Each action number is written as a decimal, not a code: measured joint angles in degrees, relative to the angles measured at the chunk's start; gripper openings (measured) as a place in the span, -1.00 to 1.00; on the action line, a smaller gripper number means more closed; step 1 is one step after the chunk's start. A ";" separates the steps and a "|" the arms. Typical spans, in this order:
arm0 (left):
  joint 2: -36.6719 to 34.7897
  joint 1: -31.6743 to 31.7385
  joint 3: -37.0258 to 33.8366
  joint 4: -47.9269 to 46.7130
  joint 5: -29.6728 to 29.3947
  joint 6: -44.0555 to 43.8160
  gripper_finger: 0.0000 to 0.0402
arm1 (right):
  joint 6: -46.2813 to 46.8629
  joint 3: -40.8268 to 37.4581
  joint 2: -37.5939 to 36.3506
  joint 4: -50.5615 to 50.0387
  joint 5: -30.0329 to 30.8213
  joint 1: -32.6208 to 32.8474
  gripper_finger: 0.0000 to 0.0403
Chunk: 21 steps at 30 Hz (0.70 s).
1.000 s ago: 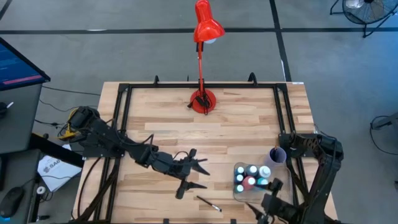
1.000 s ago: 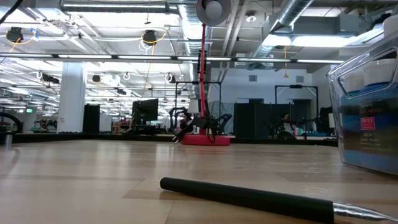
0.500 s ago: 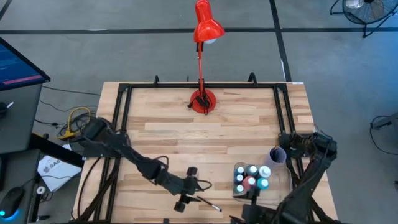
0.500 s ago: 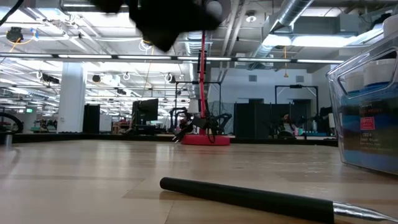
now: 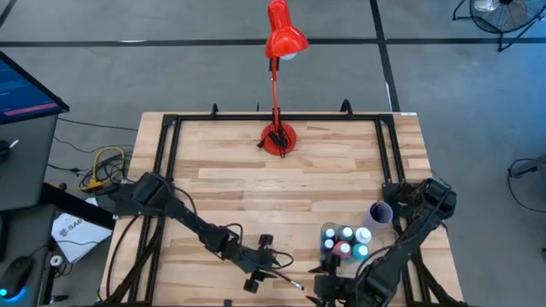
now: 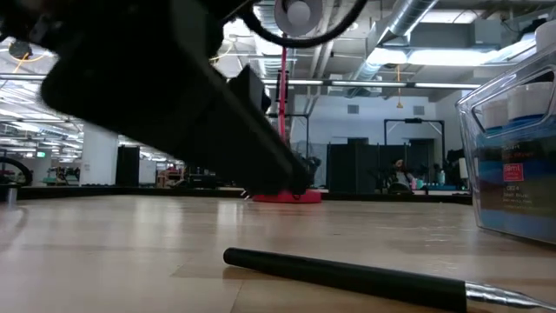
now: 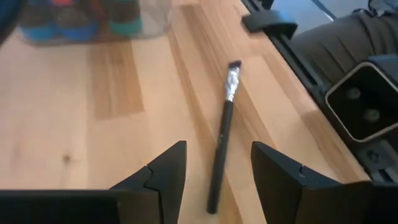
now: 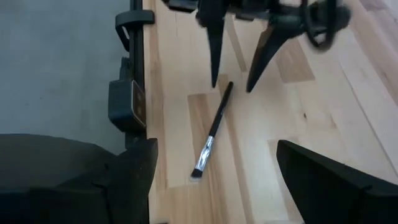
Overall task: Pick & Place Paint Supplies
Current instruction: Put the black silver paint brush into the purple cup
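Brush lies flat on surface, handle end between parted left gripper fingers, ungrasped; right gripper spread wide.

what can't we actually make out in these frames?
- Low view: the left arm, a dark blur, covers part of the lamp; the paintbrush tip runs toward the edge.
- Left wrist view: bottles in the clear tray are blurred and cut by the edge; count and colours unclear.
- High view: the right gripper sits at the frame edge; the brush is too small for detail.
- Right wrist view: the left gripper straddles the brush handle; contact cannot be told.
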 joint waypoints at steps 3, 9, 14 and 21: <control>1.38 -0.34 0.00 0.67 0.34 -0.87 -0.20 | -0.71 0.00 0.00 0.54 0.08 -0.28 0.59; 3.38 -0.40 0.00 1.62 -0.61 -1.06 -0.23 | -1.01 0.07 1.33 0.34 0.07 -1.05 0.59; 4.03 -0.07 0.02 2.43 -0.94 -2.37 -0.34 | -2.34 -0.02 4.75 -1.59 -1.60 -2.68 0.59; 4.03 0.28 0.02 1.11 -1.57 -7.02 -0.80 | -3.96 -0.04 6.23 -0.18 -4.95 -4.73 0.59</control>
